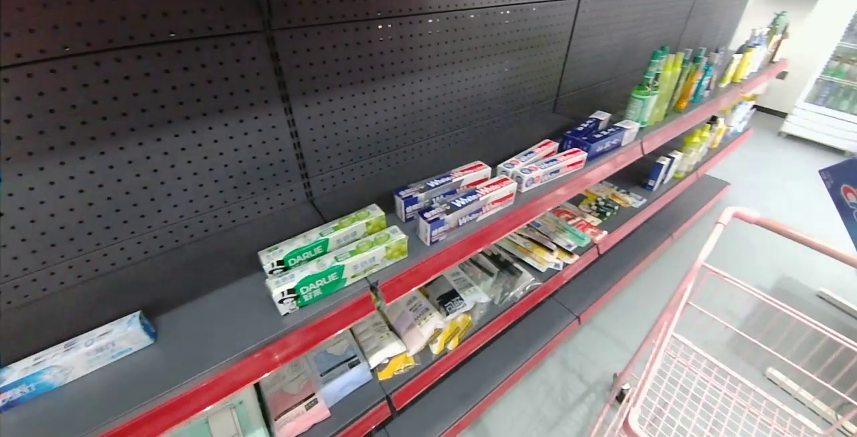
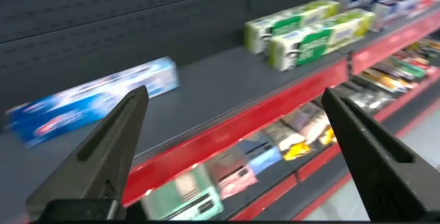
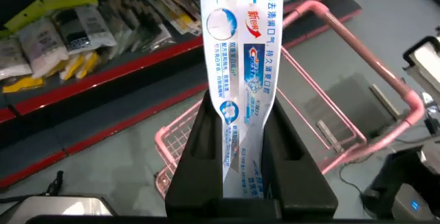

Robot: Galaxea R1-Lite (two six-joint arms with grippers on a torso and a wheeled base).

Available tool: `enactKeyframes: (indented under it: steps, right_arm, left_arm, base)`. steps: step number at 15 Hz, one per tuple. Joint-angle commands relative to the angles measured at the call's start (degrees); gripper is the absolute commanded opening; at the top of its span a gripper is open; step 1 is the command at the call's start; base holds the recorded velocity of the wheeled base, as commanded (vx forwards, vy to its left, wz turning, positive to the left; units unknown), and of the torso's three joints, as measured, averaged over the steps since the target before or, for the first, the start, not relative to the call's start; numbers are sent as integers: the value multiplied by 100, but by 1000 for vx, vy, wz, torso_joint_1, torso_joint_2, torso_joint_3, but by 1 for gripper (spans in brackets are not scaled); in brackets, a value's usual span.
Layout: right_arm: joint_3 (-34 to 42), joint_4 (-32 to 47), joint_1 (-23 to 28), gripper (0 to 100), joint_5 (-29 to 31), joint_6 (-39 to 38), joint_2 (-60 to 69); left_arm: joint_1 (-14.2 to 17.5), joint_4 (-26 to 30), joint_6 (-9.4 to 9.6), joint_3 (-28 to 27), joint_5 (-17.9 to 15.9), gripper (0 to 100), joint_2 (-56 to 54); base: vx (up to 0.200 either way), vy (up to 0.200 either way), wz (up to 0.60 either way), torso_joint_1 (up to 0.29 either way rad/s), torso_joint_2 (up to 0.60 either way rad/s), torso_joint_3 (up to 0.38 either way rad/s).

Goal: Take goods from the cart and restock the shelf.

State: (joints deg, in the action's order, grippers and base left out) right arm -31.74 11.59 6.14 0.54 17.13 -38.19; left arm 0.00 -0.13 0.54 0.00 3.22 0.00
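Note:
My right gripper (image 3: 242, 138) is shut on a blue and white toothpaste box (image 3: 240, 59), held above the pink cart (image 3: 323, 114); a corner of that box (image 1: 842, 197) shows at the right edge of the head view over the cart (image 1: 703, 330). My left gripper (image 2: 230, 124) is open and empty, in front of the grey shelf board (image 2: 213, 93). A matching blue toothpaste box (image 2: 93, 100) lies on that shelf beyond the left finger, at the far left of the shelf (image 1: 70, 357) in the head view.
Two green toothpaste boxes (image 1: 331, 256), red and blue ones (image 1: 455, 199) and more boxes (image 1: 549, 159) line the shelf board (image 1: 201, 330) to the right. Bottles (image 1: 669, 82) stand farther right. Packaged goods (image 1: 428, 310) fill the lower shelf. Black pegboard (image 1: 167, 122) backs the shelf.

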Motion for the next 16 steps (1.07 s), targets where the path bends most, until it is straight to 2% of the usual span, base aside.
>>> enactKeyframes:
  steps: [1, 11, 16]
  right_arm:
    - [19, 1, 1, 0, -1, 1, -13]
    - [116, 1, 18, 0, 17, -8, -39]
    - [195, -8, -17, 0, -247, -69, 128]
  left_arm:
    - [0, -4, -1, 0, 3, 100, 0]
    - [0, -4, -1, 0, 3, 100, 0]
    - [0, -4, 8, 0, 3, 100, 0]
  base:
    - [0, 0, 600, 2, 17, 2]
    - [0, 0, 600, 3, 4, 3]
    - [0, 0, 0, 0, 0, 0]
